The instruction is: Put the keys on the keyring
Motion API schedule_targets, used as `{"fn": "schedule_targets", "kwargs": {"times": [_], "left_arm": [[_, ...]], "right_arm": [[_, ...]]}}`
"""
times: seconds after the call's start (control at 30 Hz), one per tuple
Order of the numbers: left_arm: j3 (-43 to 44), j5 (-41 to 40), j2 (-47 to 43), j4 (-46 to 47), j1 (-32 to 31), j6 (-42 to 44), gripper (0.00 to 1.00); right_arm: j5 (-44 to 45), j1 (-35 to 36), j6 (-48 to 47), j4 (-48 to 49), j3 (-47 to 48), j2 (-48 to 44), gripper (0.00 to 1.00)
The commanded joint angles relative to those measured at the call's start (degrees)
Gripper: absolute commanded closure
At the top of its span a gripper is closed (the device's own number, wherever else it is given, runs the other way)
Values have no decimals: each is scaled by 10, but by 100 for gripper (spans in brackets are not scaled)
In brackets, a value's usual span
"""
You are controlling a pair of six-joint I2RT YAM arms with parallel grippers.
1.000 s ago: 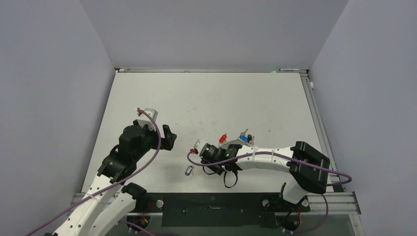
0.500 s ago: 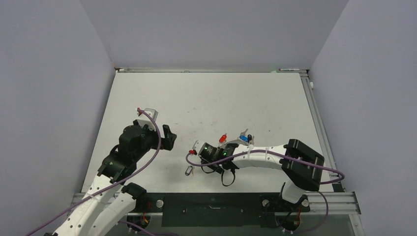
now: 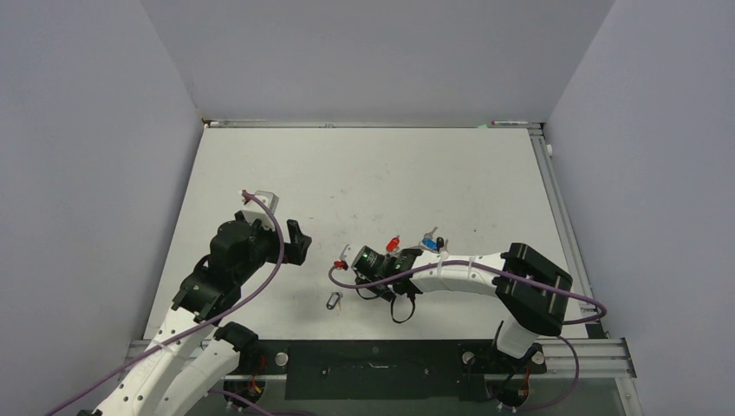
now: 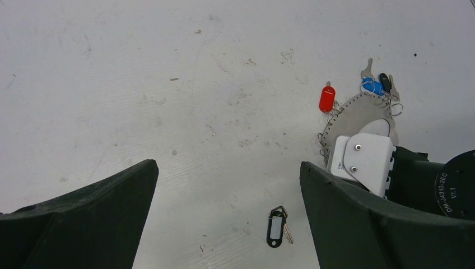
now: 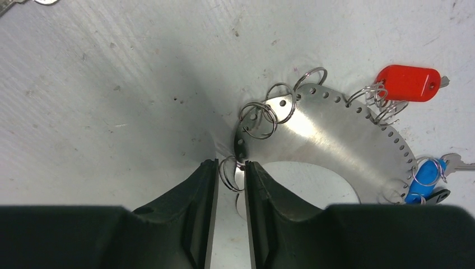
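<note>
The keys (image 3: 334,300), a small dark oval tag with a short silvery key, lie flat on the table; they also show in the left wrist view (image 4: 276,227). The keyring (image 3: 416,252) is a silvery perforated ring with small wire rings, a red tag (image 5: 408,83) and a blue tag (image 5: 425,174). My right gripper (image 5: 231,168) is closing on a small wire ring at the rim of the keyring (image 5: 330,134), which tilts up on that side. My left gripper (image 4: 227,168) is open and empty, above and left of the keys.
The right wrist's white block (image 4: 361,162) covers the near part of the keyring (image 4: 358,112). A purple cable (image 3: 347,282) loops off the right wrist close to the keys. The table's left wall (image 3: 104,217) is near the left arm.
My right wrist has shifted slightly, first left, then a little away from me. The keys and the left arm have not moved.
</note>
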Motion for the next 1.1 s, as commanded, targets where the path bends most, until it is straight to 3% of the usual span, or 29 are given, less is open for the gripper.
{"fn": "schedule_targets", "kwargs": {"times": [0.0, 0.17, 0.43, 0.63, 1.07], "left_arm": [[11, 4, 1, 21, 3, 5, 4], [11, 4, 3, 21, 3, 5, 4], [10, 2, 3, 25, 3, 1, 4], [44, -45, 25, -8, 15, -9, 4], [21, 22, -39, 31, 23, 3, 4]], "right_arm": [[-17, -4, -4, 12, 8, 1, 79], [-18, -4, -4, 8, 8, 0, 94], [-23, -4, -4, 11, 11, -24, 95], [-37, -4, 3, 26, 3, -78, 95], [-143, -4, 18, 92, -41, -232, 95]]}}
